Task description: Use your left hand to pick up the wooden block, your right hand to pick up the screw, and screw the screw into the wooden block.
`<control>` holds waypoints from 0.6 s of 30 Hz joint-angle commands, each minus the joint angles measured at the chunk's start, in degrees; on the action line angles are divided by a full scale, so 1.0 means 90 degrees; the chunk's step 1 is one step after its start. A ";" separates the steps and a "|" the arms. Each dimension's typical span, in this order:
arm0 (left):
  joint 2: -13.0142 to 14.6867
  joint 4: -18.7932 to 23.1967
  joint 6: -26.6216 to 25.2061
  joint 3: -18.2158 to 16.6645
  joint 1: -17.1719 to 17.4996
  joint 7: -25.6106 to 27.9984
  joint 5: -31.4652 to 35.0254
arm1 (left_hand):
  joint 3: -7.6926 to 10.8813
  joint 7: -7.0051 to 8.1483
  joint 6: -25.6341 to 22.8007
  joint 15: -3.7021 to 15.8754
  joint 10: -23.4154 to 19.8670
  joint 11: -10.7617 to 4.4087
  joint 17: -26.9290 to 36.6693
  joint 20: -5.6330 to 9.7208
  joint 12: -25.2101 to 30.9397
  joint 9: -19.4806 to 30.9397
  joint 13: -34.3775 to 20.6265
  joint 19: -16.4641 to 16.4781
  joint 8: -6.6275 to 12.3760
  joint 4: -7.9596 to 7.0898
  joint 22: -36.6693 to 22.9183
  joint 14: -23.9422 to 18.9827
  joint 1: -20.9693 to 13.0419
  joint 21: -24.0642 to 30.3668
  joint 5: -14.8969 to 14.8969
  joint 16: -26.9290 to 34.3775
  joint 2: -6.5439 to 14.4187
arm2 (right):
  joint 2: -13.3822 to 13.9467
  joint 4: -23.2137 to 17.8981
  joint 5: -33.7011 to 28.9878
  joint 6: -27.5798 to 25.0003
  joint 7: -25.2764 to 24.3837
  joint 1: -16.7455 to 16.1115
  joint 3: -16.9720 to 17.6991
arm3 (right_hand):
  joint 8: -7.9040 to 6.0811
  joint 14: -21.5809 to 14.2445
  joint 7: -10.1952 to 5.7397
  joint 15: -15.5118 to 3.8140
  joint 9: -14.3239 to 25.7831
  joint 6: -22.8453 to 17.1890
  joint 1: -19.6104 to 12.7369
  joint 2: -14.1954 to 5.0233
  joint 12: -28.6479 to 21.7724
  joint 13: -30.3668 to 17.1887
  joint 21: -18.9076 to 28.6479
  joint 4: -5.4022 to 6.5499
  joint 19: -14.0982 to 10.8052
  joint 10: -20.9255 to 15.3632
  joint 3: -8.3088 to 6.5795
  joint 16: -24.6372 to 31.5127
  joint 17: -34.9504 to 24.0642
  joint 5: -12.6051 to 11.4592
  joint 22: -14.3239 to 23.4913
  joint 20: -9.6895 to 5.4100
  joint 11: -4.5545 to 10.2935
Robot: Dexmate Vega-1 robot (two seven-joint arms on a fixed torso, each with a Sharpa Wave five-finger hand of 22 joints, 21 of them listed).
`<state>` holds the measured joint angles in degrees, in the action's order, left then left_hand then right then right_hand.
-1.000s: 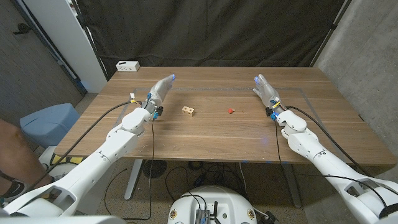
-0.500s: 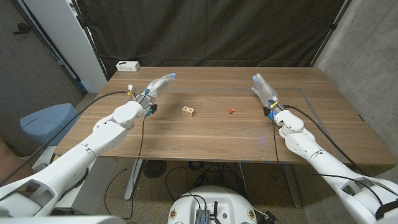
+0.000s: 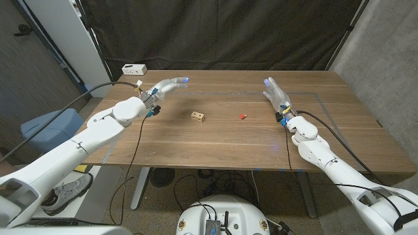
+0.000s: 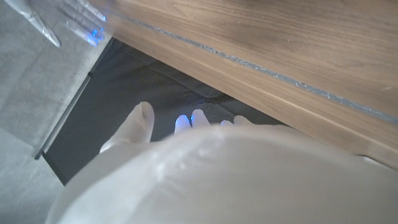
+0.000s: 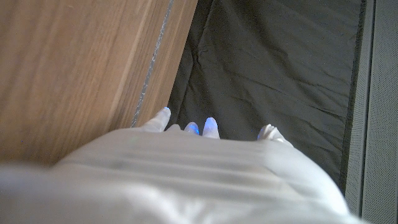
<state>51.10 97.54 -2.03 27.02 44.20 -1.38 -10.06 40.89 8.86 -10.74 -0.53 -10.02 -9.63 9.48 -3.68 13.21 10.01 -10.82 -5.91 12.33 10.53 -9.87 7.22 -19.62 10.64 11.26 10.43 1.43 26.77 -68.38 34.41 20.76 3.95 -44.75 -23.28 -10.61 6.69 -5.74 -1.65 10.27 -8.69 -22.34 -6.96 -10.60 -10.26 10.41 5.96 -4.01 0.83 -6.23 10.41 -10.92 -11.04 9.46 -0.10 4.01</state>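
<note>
A small wooden block lies on the wooden table near its middle. To its right lies a small red screw. My left hand hovers above the table's left part, left of and behind the block, fingers stretched out and empty. Over the right part my right hand is raised, right of the screw, fingers extended, holding nothing. In the left wrist view my left hand points past the table's far edge, and my right hand shows blurred in a corner. The right wrist view shows my right hand beside the table edge.
A white box sits at the table's far left corner. A black curtain hangs behind the table. A blue bin stands on the floor to the left, and a person's shoe shows near the left edge.
My left arm has swung outward, carrying the hand farther back and a little right. The right hand has barely moved. The person's leg at the left has shifted.
</note>
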 commanded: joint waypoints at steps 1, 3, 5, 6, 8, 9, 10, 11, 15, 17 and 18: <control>0.0522 0.0597 -0.0619 0.0259 -0.0305 -0.0411 0.1025 | -0.0023 0.0142 -0.0077 0.0047 -0.0191 -0.0111 0.0027 0.0002 0.0038 0.0016 -0.0011 0.0073 0.0032 0.0043 0.0004 -0.0102 -0.0249 0.0067 -0.0029 0.0065 -0.0127 | 0.0047 -0.0043 -0.0038 0.0006 -0.0044 -0.0050 0.0001 | -0.0012 0.0039 0.0009 -0.0004 0.0022 -0.0019 -0.0004 -0.0012 -0.0017 -0.0025 0.0047 -0.0038 -0.0069 0.0002 0.0006 0.0059 -0.0010 -0.0039 0.0026 -0.0001 0.0048; 0.0561 0.0709 -0.0746 0.0301 -0.0343 -0.0453 0.1205 | -0.0033 0.0158 -0.0104 0.0046 -0.0222 -0.0115 0.0027 -0.0015 0.0040 0.0017 -0.0012 0.0112 0.0037 0.0044 0.0005 -0.0152 -0.0313 0.0074 -0.0051 0.0074 -0.0177 | 0.0065 -0.0053 -0.0037 -0.0002 -0.0044 -0.0062 0.0006 | -0.0012 0.0039 0.0007 0.0001 0.0022 -0.0018 -0.0002 -0.0015 -0.0017 -0.0025 0.0047 -0.0039 -0.0070 0.0001 0.0004 0.0060 -0.0009 -0.0040 0.0026 0.0001 0.0047; 0.0600 0.0821 -0.0886 0.0385 -0.0414 -0.0516 0.1458 | -0.0044 0.0173 -0.0148 0.0071 -0.0283 -0.0160 0.0027 -0.0033 0.0048 0.0018 -0.0014 0.0150 0.0044 0.0046 0.0006 -0.0205 -0.0405 0.0076 -0.0080 0.0079 -0.0245 | 0.0077 -0.0061 -0.0032 0.0001 -0.0046 -0.0080 0.0014 | -0.0012 0.0042 0.0008 -0.0003 0.0022 -0.0017 0.0000 -0.0017 -0.0018 -0.0025 0.0048 -0.0041 -0.0071 0.0000 0.0003 0.0059 -0.0008 -0.0040 0.0026 0.0005 0.0047; 0.0614 0.0884 -0.0977 0.0434 -0.0457 -0.0557 0.1595 | -0.0052 0.0195 -0.0193 0.0074 -0.0310 -0.0178 0.0027 -0.0041 0.0048 0.0019 -0.0015 0.0172 0.0055 0.0046 0.0007 -0.0232 -0.0466 0.0076 -0.0096 0.0079 -0.0291 | 0.0085 -0.0075 -0.0042 0.0000 -0.0065 -0.0092 0.0017 | -0.0012 0.0040 0.0011 0.0003 0.0021 -0.0017 0.0002 -0.0018 -0.0018 -0.0025 0.0049 -0.0042 -0.0074 0.0000 0.0002 0.0061 -0.0008 -0.0040 0.0026 0.0006 0.0046; 0.0633 0.0998 -0.1080 0.0563 -0.0567 -0.0655 0.1920 | -0.0066 0.0226 -0.0230 0.0078 -0.0386 -0.0200 0.0027 -0.0060 0.0059 0.0020 -0.0017 0.0195 0.0058 0.0046 0.0008 -0.0283 -0.0573 0.0071 -0.0110 0.0081 -0.0372 | 0.0104 -0.0099 -0.0032 -0.0001 -0.0070 -0.0124 0.0030 | -0.0013 0.0039 0.0010 0.0000 0.0021 -0.0018 0.0005 -0.0020 -0.0017 -0.0025 0.0049 -0.0046 -0.0074 0.0003 0.0000 0.0062 -0.0006 -0.0041 0.0026 0.0009 0.0062; 0.0625 0.1003 -0.1092 0.0555 -0.0562 -0.0666 0.1939 | -0.0075 0.0248 -0.0250 0.0078 -0.0400 -0.0203 0.0027 -0.0065 0.0054 0.0021 -0.0018 0.0209 0.0059 0.0045 0.0008 -0.0315 -0.0637 0.0068 -0.0114 0.0082 -0.0420 | 0.0104 -0.0099 -0.0031 -0.0001 -0.0070 -0.0124 0.0030 | -0.0012 0.0038 0.0009 0.0002 0.0021 -0.0017 0.0005 -0.0021 -0.0018 -0.0025 0.0049 -0.0048 -0.0075 0.0001 -0.0001 0.0063 -0.0005 -0.0041 0.0026 0.0012 0.0047; 0.0636 0.1052 -0.1141 0.0609 -0.0604 -0.0711 0.2088 | -0.0080 0.0252 -0.0254 0.0066 -0.0417 -0.0203 0.0027 -0.0069 0.0055 0.0021 -0.0019 0.0209 0.0057 0.0045 0.0008 -0.0330 -0.0667 0.0065 -0.0115 0.0083 -0.0444 | 0.0110 -0.0100 -0.0024 0.0004 -0.0058 -0.0131 0.0034 | -0.0012 0.0039 0.0011 0.0006 0.0021 -0.0016 0.0007 -0.0022 -0.0019 -0.0025 0.0052 -0.0050 -0.0081 0.0000 -0.0002 0.0063 -0.0004 -0.0042 0.0026 0.0016 0.0031; 0.0657 0.1151 -0.1231 0.0712 -0.0671 -0.0776 0.2348 | -0.0091 0.0263 -0.0298 0.0068 -0.0443 -0.0223 0.0028 -0.0076 0.0054 0.0022 -0.0020 0.0227 0.0067 0.0043 0.0008 -0.0348 -0.0732 0.0064 -0.0116 0.0078 -0.0493 | 0.0133 -0.0125 -0.0034 -0.0002 -0.0073 -0.0153 0.0038 | -0.0013 0.0039 0.0010 0.0004 0.0021 -0.0017 0.0008 -0.0022 -0.0018 -0.0025 0.0052 -0.0051 -0.0082 0.0003 -0.0002 0.0064 -0.0004 -0.0042 0.0026 0.0020 0.0033; 0.0672 0.1312 -0.1364 0.0815 -0.0720 -0.0893 0.2754 | -0.0127 0.0285 -0.0353 0.0085 -0.0530 -0.0258 0.0029 -0.0102 0.0054 0.0026 -0.0024 0.0264 0.0066 0.0036 0.0008 -0.0432 -0.0932 0.0057 -0.0117 0.0078 -0.0636 | 0.0180 -0.0186 -0.0037 -0.0006 -0.0098 -0.0217 0.0057 | -0.0012 0.0043 0.0010 0.0009 0.0021 -0.0016 0.0011 -0.0024 -0.0015 -0.0025 0.0052 -0.0055 -0.0082 0.0013 -0.0005 0.0063 -0.0002 -0.0042 0.0026 0.0030 0.0035; 0.0702 0.1406 -0.1407 0.0884 -0.0756 -0.0960 0.3035 | -0.0145 0.0281 -0.0409 0.0087 -0.0596 -0.0252 0.0029 -0.0122 0.0064 0.0027 -0.0026 0.0272 0.0077 0.0031 0.0007 -0.0468 -0.1025 0.0052 -0.0116 0.0078 -0.0698 | 0.0201 -0.0218 -0.0036 0.0005 -0.0111 -0.0252 0.0072 | -0.0011 0.0045 0.0011 0.0010 0.0021 -0.0012 0.0012 -0.0025 -0.0013 -0.0025 0.0052 -0.0058 -0.0082 0.0018 -0.0006 0.0063 -0.0001 -0.0043 0.0026 0.0035 0.0045; 0.0716 0.1449 -0.1434 0.0930 -0.0790 -0.1021 0.3194 | -0.0157 0.0285 -0.0429 0.0091 -0.0619 -0.0265 0.0030 -0.0139 0.0062 0.0029 -0.0028 0.0284 0.0078 0.0029 0.0006 -0.0494 -0.1082 0.0052 -0.0115 0.0079 -0.0735 | 0.0207 -0.0230 -0.0033 0.0014 -0.0117 -0.0268 0.0080 | -0.0011 0.0044 0.0008 0.0011 0.0021 -0.0011 0.0012 -0.0025 -0.0013 -0.0025 0.0052 -0.0059 -0.0082 0.0018 -0.0007 0.0063 -0.0001 -0.0043 0.0026 0.0036 0.0045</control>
<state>55.91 105.32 -10.92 31.38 39.91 -7.08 6.59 39.77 11.19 -13.77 0.19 -14.76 -11.89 9.47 -4.50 13.21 10.00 -10.81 -3.86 12.78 10.81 -9.68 3.35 -28.10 11.09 10.33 10.81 -4.65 27.73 -69.37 34.15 20.80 3.42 -45.91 -23.07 -10.60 6.68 -5.74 -1.64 10.27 -8.69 -22.34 -6.96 -10.60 -10.26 10.41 5.76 -4.32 0.83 -6.03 10.42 -10.93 -11.03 9.45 0.21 4.00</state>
